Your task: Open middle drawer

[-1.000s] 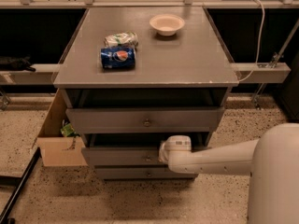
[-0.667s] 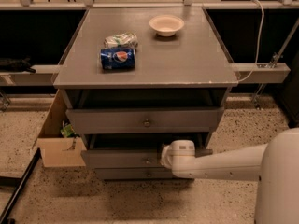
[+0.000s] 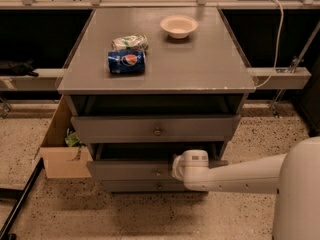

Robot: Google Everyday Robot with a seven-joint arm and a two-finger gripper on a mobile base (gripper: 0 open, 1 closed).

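- cabinet (image 3: 210, 69): grey, centre of frame, three stacked drawers.
- middle drawer (image 3: 125, 170): lower centre, front standing forward of the drawer below, dark gap above it, small round knob (image 3: 158, 173) on its face.
- gripper (image 3: 175, 168): lower centre, at the end of the white arm reaching in from the lower right, right at the knob; whether it is clenched or released cannot be told.
- on top: blue can (image 3: 126, 62), another can (image 3: 130, 42), white bowl (image 3: 178, 26).
- cardboard box (image 3: 62, 156): on the floor, left of the cabinet.

Hand (image 3: 176, 168) at mid drawer (image 3: 125, 170) front, just rt of knob (image 3: 158, 173); drawer partly out.
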